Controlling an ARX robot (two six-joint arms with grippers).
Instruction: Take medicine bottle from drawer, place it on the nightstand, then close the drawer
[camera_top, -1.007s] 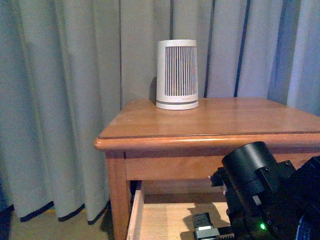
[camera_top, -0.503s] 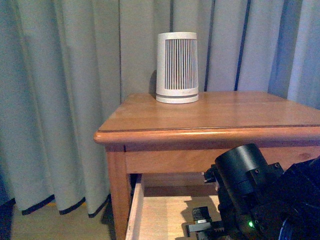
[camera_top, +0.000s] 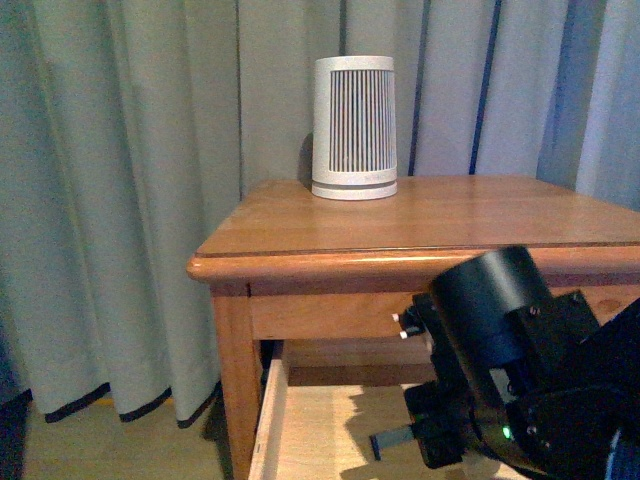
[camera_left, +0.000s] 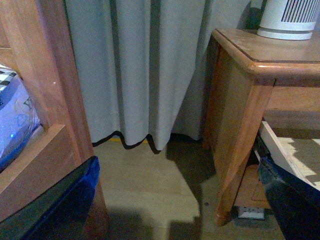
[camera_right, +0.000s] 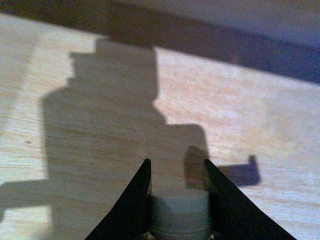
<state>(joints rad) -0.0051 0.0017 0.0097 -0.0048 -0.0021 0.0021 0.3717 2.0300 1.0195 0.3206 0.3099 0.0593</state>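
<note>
Right gripper (camera_right: 176, 172) is clamped on the medicine bottle (camera_right: 179, 216): both black fingers press the sides of the white cap, and only the cap shows, so the body below can't be checked. The bottle is inside the open drawer (camera_top: 268, 420), over its pale wood floor; can't tell if it's touching the floor or already lifted. Left gripper (camera_left: 175, 165) is spread wide with nothing in it, parked off to the side of the nightstand (camera_top: 420, 225). Main risk: the hold looks to be high on the cap, so the bottle may swing or slip out if the arm jerks. Second risk: the nightstand's front rail and overhanging top edge sit right above the drawer opening, so a straight lift could clip the bottle or wrist on the wood and knock it loose; it probably needs to back out first. On top, the ribbed device (camera_top: 354, 128) stands at the back, well apart from the front edge, so a bump is unlikely there. The drawer isn't closed yet.
</note>
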